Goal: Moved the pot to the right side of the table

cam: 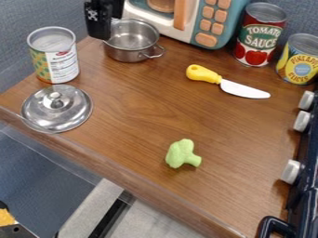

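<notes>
Black gripper [102, 29] hangs by the pot's [129, 52] rim, grip unclear.

Bright, soft light, with glints on metal.
We see the tabletop [140, 114] evenly lit, its shadows faint. Just beside the gripper [107, 28], highlights catch the pot [130, 56]; nearer us than the gripper, stronger glare streaks the domed lid [43, 111]. The gripper itself reads very dark. We cannot tell where the light comes from.
</notes>
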